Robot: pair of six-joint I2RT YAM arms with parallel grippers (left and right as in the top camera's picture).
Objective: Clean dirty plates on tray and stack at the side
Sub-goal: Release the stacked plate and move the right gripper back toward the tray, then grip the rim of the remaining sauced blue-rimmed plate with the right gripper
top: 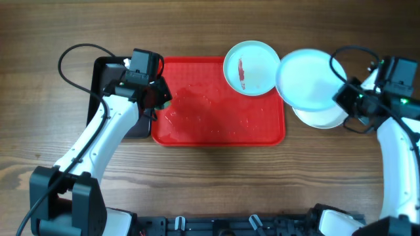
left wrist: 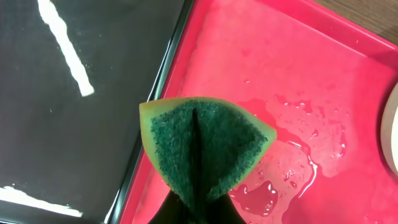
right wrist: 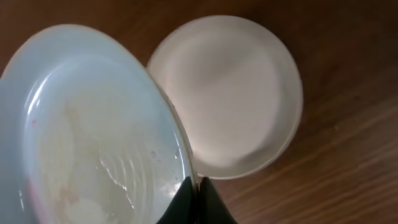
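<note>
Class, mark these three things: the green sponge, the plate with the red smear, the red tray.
green sponge (left wrist: 205, 146), left wrist view, middle of scouring face.
plate with the red smear (top: 254, 67), overhead view, its centre.
red tray (top: 216, 118), overhead view, bare floor.

I count three plates: two pale blue and one white. The blue plate with a red smear (top: 251, 67) is at the far right corner of the red tray. The other blue plate (top: 307, 77) is just to its right, and the white plate (top: 323, 118) shows partly from beneath that one.

There are two trays: one red tray (top: 220, 131) in the middle and one black tray (top: 105, 72) at its left.

There is one green sponge (left wrist: 205, 143).

There are two grippers, both mine. My left gripper (top: 157, 98) is closed on the green sponge. My right gripper (top: 342, 97) is pinching the other blue plate's rim.
</note>
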